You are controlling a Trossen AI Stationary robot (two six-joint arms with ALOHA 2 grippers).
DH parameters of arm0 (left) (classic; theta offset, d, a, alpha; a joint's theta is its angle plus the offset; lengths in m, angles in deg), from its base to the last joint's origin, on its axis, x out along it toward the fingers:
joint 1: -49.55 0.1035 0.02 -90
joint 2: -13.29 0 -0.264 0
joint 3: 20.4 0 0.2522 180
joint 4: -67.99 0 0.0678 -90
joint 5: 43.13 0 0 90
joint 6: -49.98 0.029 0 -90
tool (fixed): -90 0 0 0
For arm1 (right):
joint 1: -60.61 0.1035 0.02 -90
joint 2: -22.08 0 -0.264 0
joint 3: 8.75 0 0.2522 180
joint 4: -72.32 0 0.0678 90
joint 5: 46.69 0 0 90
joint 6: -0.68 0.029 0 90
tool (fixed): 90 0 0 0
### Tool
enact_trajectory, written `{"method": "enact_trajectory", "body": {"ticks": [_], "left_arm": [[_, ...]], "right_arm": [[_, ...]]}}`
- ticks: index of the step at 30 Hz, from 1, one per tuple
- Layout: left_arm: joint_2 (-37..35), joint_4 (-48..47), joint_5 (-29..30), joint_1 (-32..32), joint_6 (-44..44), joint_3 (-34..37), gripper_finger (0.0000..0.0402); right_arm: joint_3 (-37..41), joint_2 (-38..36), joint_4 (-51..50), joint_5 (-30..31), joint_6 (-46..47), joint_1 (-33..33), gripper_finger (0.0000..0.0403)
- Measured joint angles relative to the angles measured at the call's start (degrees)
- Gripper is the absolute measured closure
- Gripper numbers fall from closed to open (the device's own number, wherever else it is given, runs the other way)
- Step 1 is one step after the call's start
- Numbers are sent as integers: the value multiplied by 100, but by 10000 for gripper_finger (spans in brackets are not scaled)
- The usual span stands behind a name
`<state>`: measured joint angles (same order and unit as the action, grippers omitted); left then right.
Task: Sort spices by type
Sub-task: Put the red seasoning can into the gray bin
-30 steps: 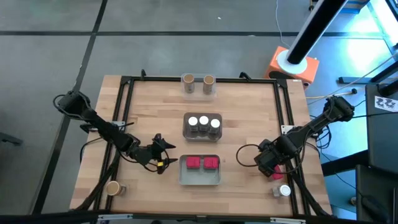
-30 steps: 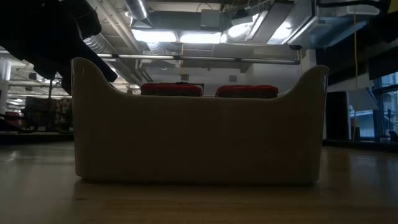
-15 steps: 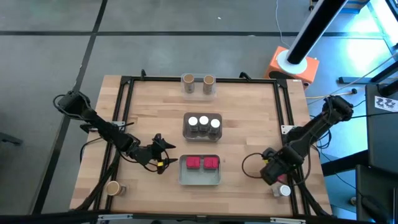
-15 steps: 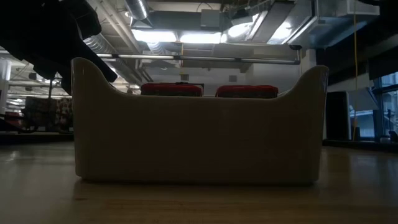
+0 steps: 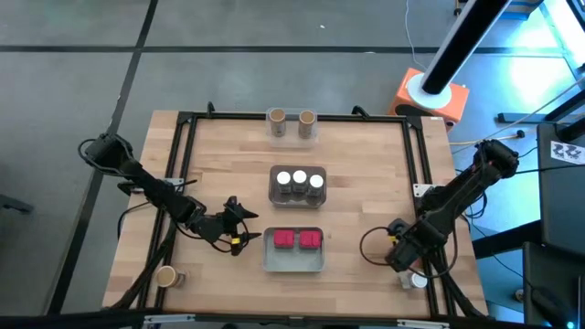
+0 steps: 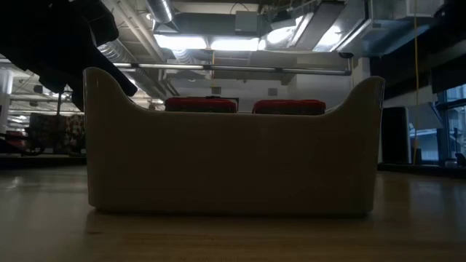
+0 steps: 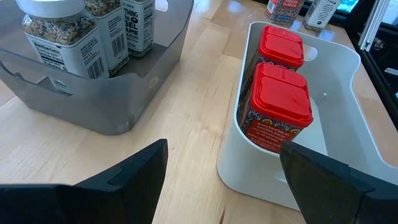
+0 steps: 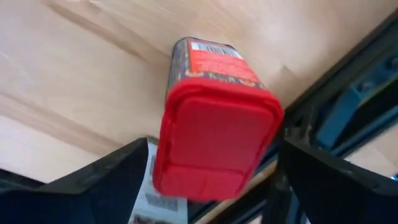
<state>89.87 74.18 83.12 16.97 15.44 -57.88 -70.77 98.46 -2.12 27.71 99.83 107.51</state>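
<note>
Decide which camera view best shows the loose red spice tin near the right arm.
The right wrist view: the red tin fills the picture between the open right tool. From above the arm hides it; the left wrist view shows it tiny, far off; the low view misses it.

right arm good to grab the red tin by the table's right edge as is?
Probably yes. The right gripper sits directly over the red tin, fingers open on either side, nothing between them. A white-lidded jar stands close beside it and could get bumped.
</note>
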Motion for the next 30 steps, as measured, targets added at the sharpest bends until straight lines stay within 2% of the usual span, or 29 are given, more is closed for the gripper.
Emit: {"method": "enact_trajectory", "body": {"ticks": [4,7,15,20,30], "left_arm": [[0,0,2,0,0,-1,108],[0,0,2,-1,0,-2,108],[0,0,2,0,21,-2,108],[0,0,2,0,22,-2,108],[0,4,6,4,20,-1,108]], "right_arm": [[186,2,175,48,-17,0,41],[237,2,226,52,-53,0,61],[235,2,238,90,-358,-2,182],[192,-2,388,275,-683,-2,182],[-557,0,411,1507,-1480,-108,182]]}}
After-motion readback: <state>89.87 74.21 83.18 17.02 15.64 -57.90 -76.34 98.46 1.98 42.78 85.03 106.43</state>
